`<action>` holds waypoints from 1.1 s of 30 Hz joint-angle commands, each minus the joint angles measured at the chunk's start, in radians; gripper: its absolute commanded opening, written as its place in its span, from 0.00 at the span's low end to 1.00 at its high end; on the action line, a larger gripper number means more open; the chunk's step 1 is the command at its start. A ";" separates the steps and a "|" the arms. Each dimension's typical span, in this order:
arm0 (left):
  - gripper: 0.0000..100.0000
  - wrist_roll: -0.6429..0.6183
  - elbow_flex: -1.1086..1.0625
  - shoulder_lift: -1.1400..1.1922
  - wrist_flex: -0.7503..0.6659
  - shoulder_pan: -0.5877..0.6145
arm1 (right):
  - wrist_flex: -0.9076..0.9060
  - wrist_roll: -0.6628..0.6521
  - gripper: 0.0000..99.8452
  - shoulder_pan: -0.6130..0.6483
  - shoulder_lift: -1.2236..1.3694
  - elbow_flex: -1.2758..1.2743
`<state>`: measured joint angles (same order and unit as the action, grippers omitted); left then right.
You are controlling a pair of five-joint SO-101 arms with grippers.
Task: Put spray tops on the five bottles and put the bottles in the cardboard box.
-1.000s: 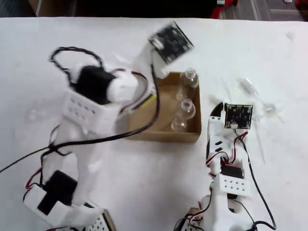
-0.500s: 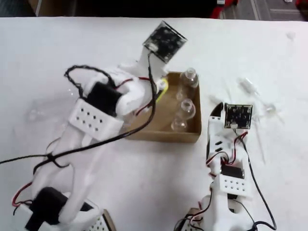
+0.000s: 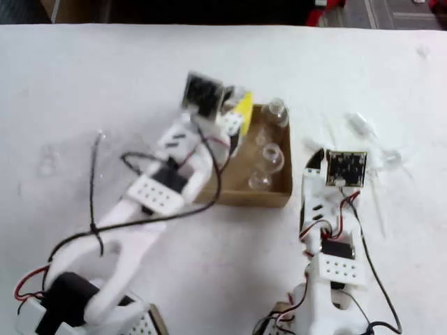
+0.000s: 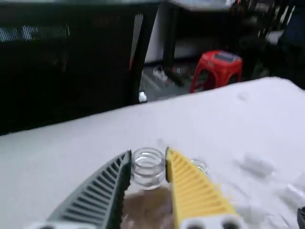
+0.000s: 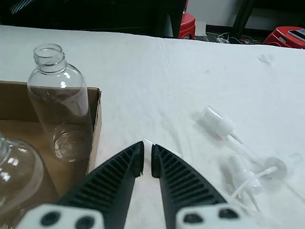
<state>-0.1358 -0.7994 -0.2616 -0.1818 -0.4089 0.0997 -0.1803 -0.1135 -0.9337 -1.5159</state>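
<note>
**Left jaws**, grey and yellow, are closed on the neck of a clear bottle [image 4: 147, 168], whose mouth is open and carries no spray top. Over the last second the left arm [image 3: 150, 192] has folded down and drawn back from beyond the far edge of the cardboard box [image 3: 241, 194]. The held bottle now sits over the middle of the box's far edge, with the brown floor showing beneath it. Judged from this, the step in hand is placing an uncapped bottle in the box, and the capping step is not done for it.

**Right jaws** are closed to a thin slit on nothing. They have stayed low over the desk [image 3: 209, 265], just beside the box's right wall.

**Box contents:** along that right wall stand at least two more bottles [image 5: 58, 102], upright with bare necks. The exact count cannot be told.

**Desk:** spray tops [image 5: 217, 122] lie loose to the right of the box, apart from every bottle.
</note>
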 commanded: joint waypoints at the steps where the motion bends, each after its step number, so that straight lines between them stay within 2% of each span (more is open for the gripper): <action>1: 0.02 -0.012 -0.114 -0.031 -0.338 0.005 | 0.028 -0.011 0.02 0.008 0.004 0.035; 8: 0.02 -0.052 -0.009 0.206 -0.385 0.038 | 0.028 -0.011 0.02 0.008 0.004 0.035; 13: 0.02 -0.046 -0.052 0.355 -0.698 0.031 | 0.028 -0.011 0.02 0.008 0.004 0.035; 15: 0.02 -0.046 -0.044 0.404 -0.749 0.031 | 0.028 -0.011 0.02 0.010 0.004 0.035; 21: 0.02 -0.046 0.018 0.509 -0.750 0.028 | 0.028 -0.011 0.02 0.010 0.004 0.035; 33: 0.02 -0.046 0.049 0.518 -0.733 0.025 | 0.028 -0.011 0.02 0.010 0.004 0.037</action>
<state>-0.1757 -0.8316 0.2631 -0.9030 -0.3859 0.0997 -0.1803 -0.1135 -0.9337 -1.5159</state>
